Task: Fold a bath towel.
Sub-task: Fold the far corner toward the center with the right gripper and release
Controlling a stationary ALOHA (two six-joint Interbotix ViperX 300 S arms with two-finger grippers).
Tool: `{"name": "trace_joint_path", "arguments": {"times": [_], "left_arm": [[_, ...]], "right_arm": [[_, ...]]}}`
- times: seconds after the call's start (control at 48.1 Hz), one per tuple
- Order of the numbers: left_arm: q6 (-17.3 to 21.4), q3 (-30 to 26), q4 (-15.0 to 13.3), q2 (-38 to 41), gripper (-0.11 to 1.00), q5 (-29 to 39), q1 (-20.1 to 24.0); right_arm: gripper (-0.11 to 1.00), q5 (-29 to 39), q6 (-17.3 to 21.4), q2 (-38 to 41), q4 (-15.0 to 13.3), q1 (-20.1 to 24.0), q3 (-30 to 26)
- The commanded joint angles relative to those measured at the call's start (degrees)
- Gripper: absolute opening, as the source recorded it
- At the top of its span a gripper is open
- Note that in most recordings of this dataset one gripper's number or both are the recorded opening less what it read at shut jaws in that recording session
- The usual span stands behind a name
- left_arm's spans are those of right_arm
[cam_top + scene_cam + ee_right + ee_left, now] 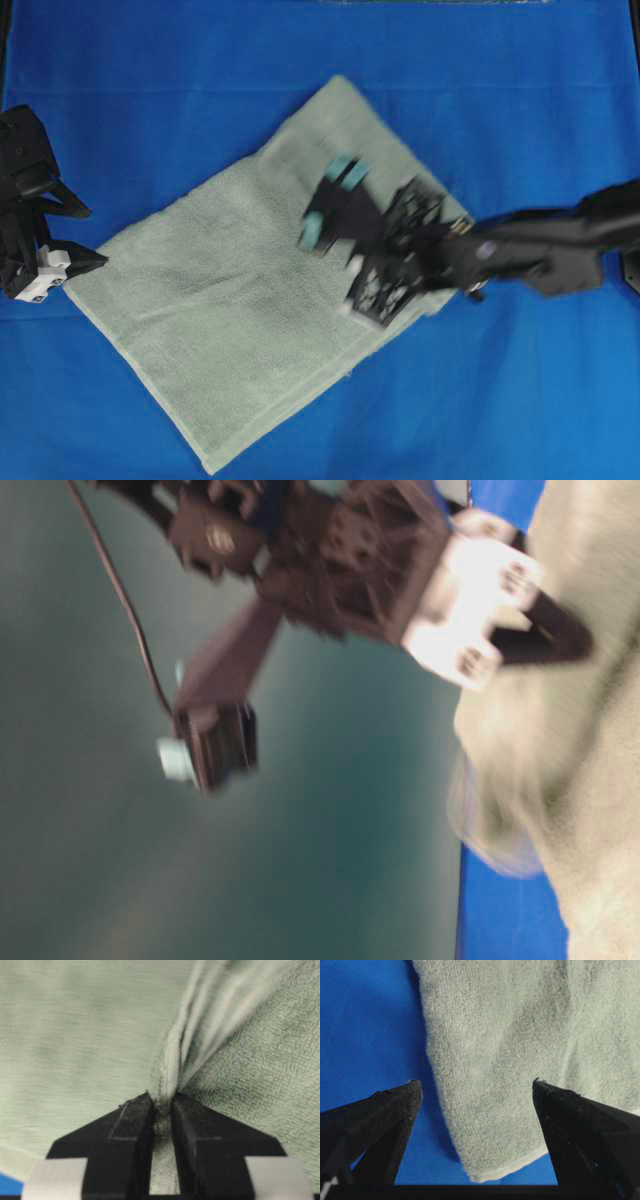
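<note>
From overhead, the large pale sage-green terry bath towel (240, 300) lies slantwise on the bright blue table covering (120, 110), and your right gripper (332, 205) hangs over its upper right part. Carry the pinched edge across toward the far corner in one even sweep, keeping it low so the cloth lays flat rather than bunching. The left gripper (82, 236) waits at the towel's left corner.

At table level the picture is blurred; you see only dark arm parts above the fuzzy towel (570, 780) at right, so judge nothing about the grip from here.

In the left wrist view, the fingers (395, 1110) stand wide apart with nothing between them, straddling a rounded towel corner (510, 1060) with its narrow lighter hem. You could close on that corner to pin it while the other side folds.

In the right wrist view, the fingers (132, 1125) are narrow, clamped on a gathered ridge of towel (75, 1035); folds fan out from the pinch. I judge the hold secure, but avoid jerks.
</note>
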Motion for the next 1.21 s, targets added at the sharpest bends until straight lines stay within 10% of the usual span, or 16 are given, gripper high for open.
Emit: {"name": "trace_joint_path", "arguments": {"times": [0.0,0.811,1.019,1.186], "left_arm": [[0.2,-0.5,0.2,0.2,0.86,-0.4,0.1],[0.6,-0.4,0.3,0.3,0.86,-0.4,0.1],[0.7,-0.4,0.4,0.3,0.86,-0.4,0.1],[2.8,-0.5,0.3,0.2,0.86,-0.4,0.1]], "right_arm": [[0.16,0.6,0.2,1.0,-0.2,0.4,-3.9],[0.16,-6.7,7.3,4.0,-4.2,-0.1,-5.7],[0.66,-6.4,7.1,3.1,-4.5,-0.1,-5.7],[0.60,-6.8,6.6,-1.6,-5.0,0.3,-5.4]]}}
